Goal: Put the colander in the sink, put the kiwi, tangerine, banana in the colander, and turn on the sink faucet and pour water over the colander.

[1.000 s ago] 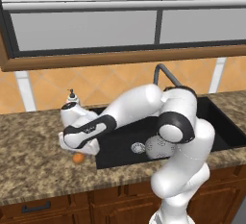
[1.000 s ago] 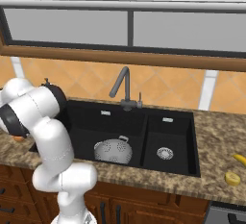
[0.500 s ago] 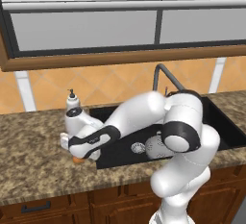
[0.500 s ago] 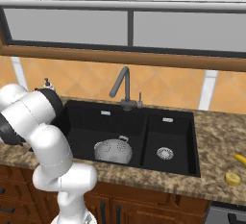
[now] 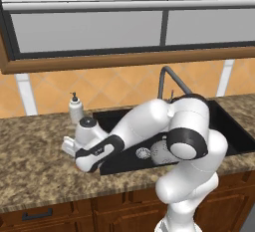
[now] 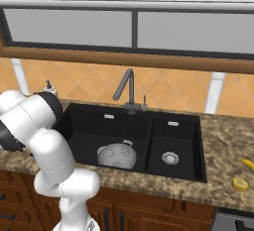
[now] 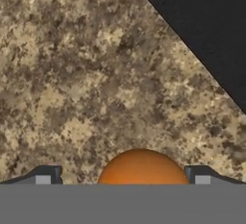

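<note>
The tangerine [image 7: 142,168] lies on the speckled granite counter, left of the sink [image 6: 173,123]. My gripper [image 7: 124,179] is open and low over the counter. One fingertip stands on each side of the tangerine, with a gap on the left side only in the hand view. In the left base view my arm stretches left across the sink's edge, and the hand hides the tangerine. The grey colander [image 6: 117,155] [image 5: 160,151] sits in the large basin. The dark gooseneck faucet [image 6: 126,89] [image 5: 168,78] rises behind the basins. The banana [image 6: 247,164] lies on the counter at the far right.
A white soap dispenser [image 5: 75,109] stands just behind my hand, at the sink's back left corner. A small yellowish round fruit [image 6: 240,184] sits near the banana. The sink's black edge [image 7: 206,35] runs close by in the hand view.
My hand has come down over the tangerine. It showed under the hand in the left base view before, and the hand covers it now.
</note>
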